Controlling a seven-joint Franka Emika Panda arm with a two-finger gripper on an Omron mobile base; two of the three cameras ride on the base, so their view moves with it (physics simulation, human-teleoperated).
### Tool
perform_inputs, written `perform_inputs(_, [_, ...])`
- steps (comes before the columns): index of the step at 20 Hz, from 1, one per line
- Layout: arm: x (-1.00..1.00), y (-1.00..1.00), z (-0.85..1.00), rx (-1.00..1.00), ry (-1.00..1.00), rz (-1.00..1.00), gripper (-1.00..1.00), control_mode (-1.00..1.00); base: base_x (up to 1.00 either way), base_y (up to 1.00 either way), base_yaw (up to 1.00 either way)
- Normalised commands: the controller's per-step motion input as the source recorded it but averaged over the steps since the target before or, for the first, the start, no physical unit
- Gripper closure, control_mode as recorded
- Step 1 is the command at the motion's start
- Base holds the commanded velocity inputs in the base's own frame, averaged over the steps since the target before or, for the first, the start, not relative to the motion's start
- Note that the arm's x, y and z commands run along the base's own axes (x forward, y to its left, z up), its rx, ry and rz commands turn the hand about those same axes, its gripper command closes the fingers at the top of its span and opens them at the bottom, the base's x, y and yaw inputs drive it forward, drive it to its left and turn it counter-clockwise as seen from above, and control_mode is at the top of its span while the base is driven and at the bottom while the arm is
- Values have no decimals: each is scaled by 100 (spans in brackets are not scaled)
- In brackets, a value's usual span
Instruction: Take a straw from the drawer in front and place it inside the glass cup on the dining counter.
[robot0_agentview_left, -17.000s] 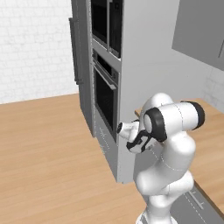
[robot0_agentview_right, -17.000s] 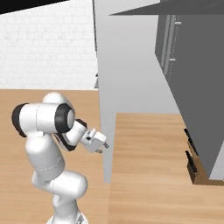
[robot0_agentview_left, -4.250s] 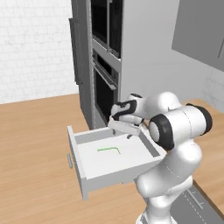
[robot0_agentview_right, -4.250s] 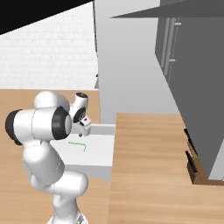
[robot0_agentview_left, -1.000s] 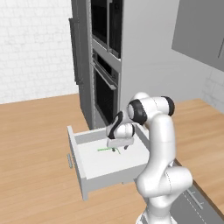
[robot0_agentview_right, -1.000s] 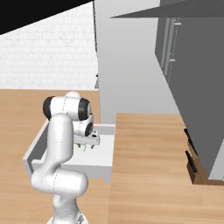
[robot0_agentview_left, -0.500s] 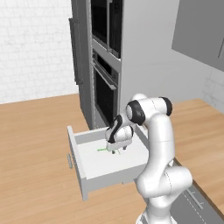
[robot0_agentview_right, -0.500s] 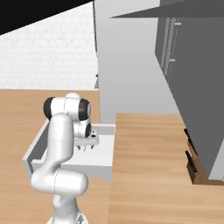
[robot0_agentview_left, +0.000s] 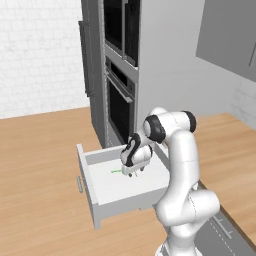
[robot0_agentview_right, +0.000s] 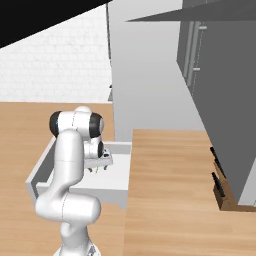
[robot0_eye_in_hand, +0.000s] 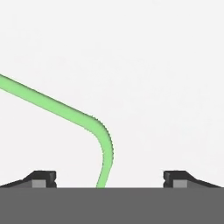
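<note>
The gripper (robot0_eye_in_hand: 109, 177) is hanging spread wide inside the drawer (robot0_agentview_left: 95, 192), the bent straw (robot0_eye_in_hand: 65, 110) lying between its fingertips.

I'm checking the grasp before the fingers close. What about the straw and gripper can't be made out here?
- Straw: in the hand view its long end is cut off by the left edge, its short end by the bottom band.
- Left base view: the gripper covers most of the straw; a short green stub shows.
- Right base view: the arm hides only the left part of the drawer floor; any contact can't be told.
</note>
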Motion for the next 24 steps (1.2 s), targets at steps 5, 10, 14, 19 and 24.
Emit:
perform_inputs(5, [2, 1, -43, 0, 0, 9, 100, -100, 0, 0, 0])
perform_inputs(10, [0, 10, -33, 0, 0, 7, 100, -100, 0, 0, 0])
perform_inputs(14, [0, 23, -24, 0, 0, 5, 100, -100, 0, 0, 0])
perform_inputs(19, [0, 37, -14, 0, 0, 6, 100, -100, 0, 0, 0])
perform_inputs(24, [0, 36, -9, 0, 0, 3, 100, -100, 0, 0, 0])
